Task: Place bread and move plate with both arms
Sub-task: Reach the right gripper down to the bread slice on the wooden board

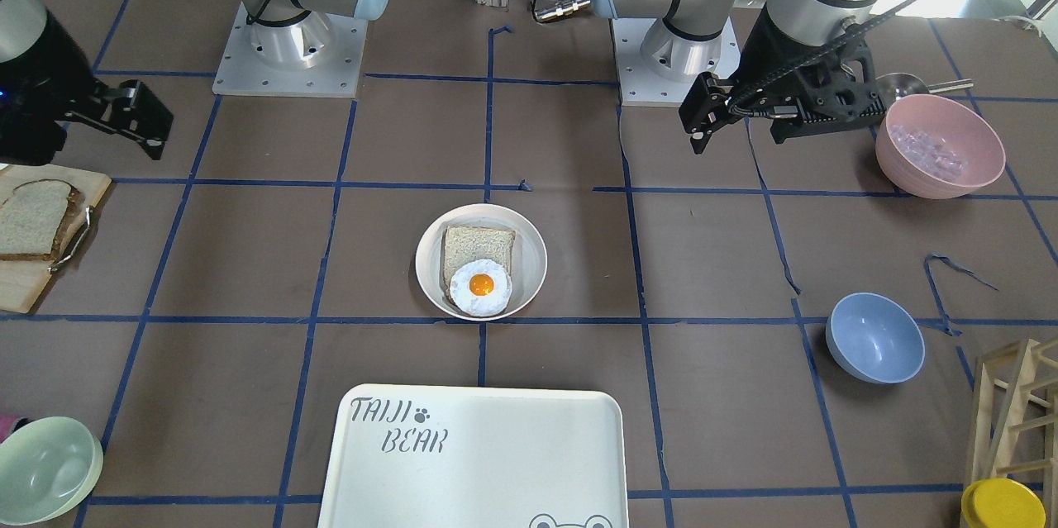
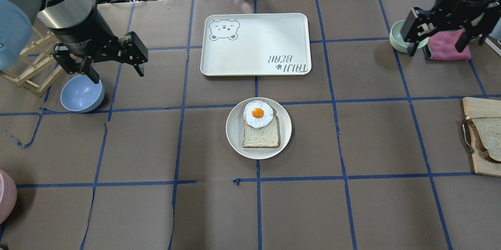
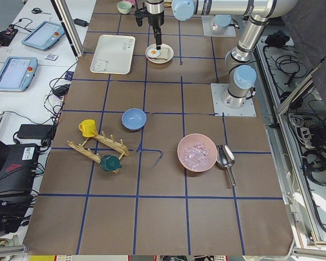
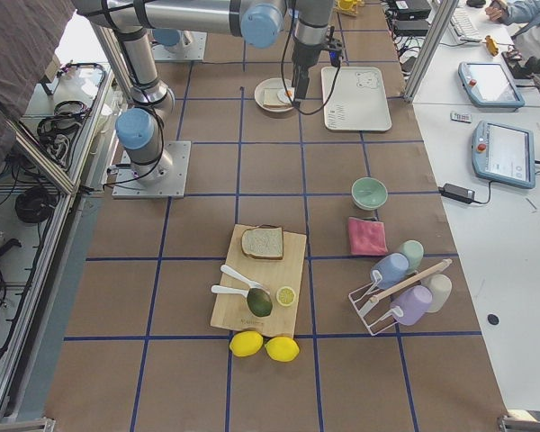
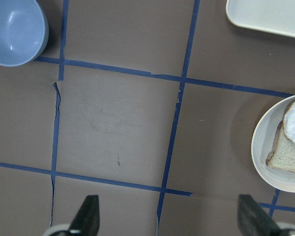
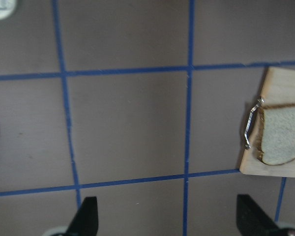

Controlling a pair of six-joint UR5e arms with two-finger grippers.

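The bread (image 1: pixel 31 218), a speckled slice with dark crust, lies on a wooden board (image 1: pixel 21 288) at the table's right end; it also shows in the overhead view (image 2: pixel 488 137) and the right wrist view (image 6: pixel 280 140). The plate (image 1: pixel 531 259) sits mid-table and holds a paler square slice (image 1: pixel 478 249) with a fried egg (image 1: pixel 480 287) on it. My right gripper (image 1: pixel 136 123) hangs open and empty above the table, short of the board (image 2: pixel 436 48). My left gripper (image 1: pixel 740 131) hangs open and empty, well to the left of the plate (image 2: pixel 117 72).
The white TAIJI BEAR tray (image 2: pixel 254 42) lies beyond the plate. A blue bowl (image 2: pixel 82 93) and a wooden rack (image 2: pixel 27 70) are by the left gripper. A pale green bowl (image 2: pixel 396 38) and a pink cloth (image 2: pixel 444 50) are under the right gripper. A pink bowl (image 1: pixel 940 145) stands on the left side.
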